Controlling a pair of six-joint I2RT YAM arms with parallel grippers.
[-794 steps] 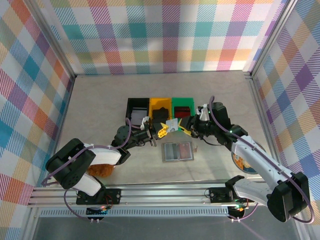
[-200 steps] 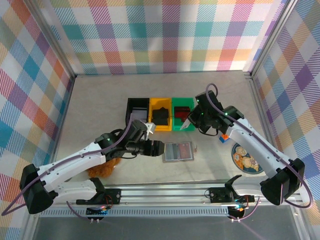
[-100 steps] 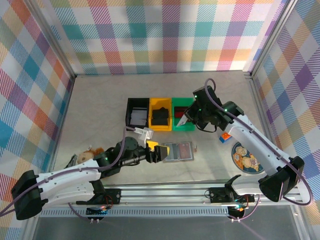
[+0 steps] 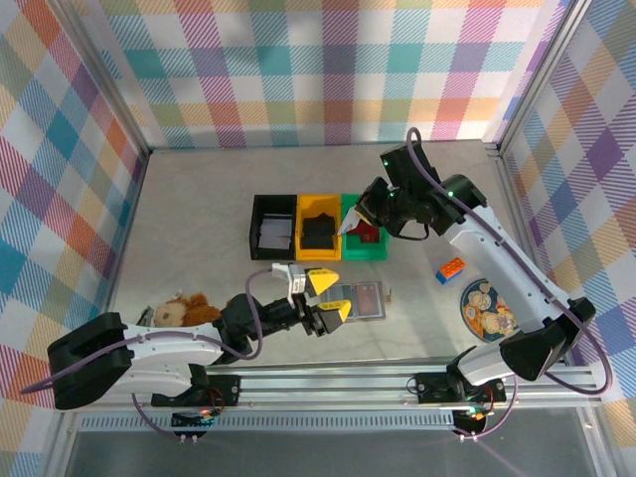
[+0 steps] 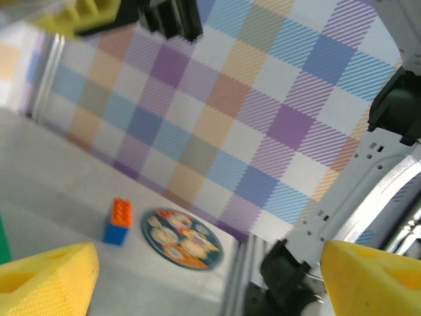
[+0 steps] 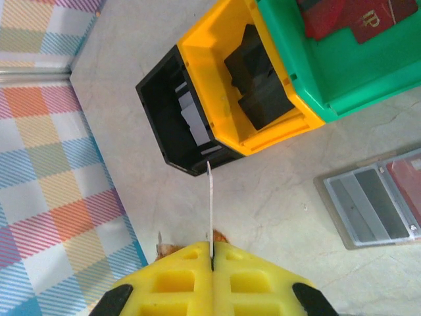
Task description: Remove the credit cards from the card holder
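Note:
The card holder (image 4: pixel 355 300) lies open on the table, grey panels up, with a reddish credit card (image 4: pixel 369 297) on its right panel. It also shows in the right wrist view, holder (image 6: pixel 368 207) and reddish card (image 6: pixel 409 187). My right gripper (image 4: pixel 350 226) hangs over the bins, shut on a thin pale credit card (image 4: pixel 347 228). That card (image 6: pixel 210 204) is seen edge-on, sticking out between the pressed yellow fingers of the gripper (image 6: pixel 212 249). My left gripper (image 4: pixel 326 297) stands open at the holder's left edge. Its jaws (image 5: pixel 210 280) hold nothing and point toward the right wall.
A black bin (image 4: pixel 273 227), a yellow bin (image 4: pixel 318 227) and a green bin (image 4: pixel 364 241) stand in a row behind the holder. A stuffed toy (image 4: pixel 184 310) lies front left. A Lego brick (image 4: pixel 449 269) and a round patterned plate (image 4: pixel 487 311) lie to the right.
The left gripper has opened wider and its arm has risen a little beside the holder. The right gripper has carried its card back and left, from the green bin's front toward the yellow bin.

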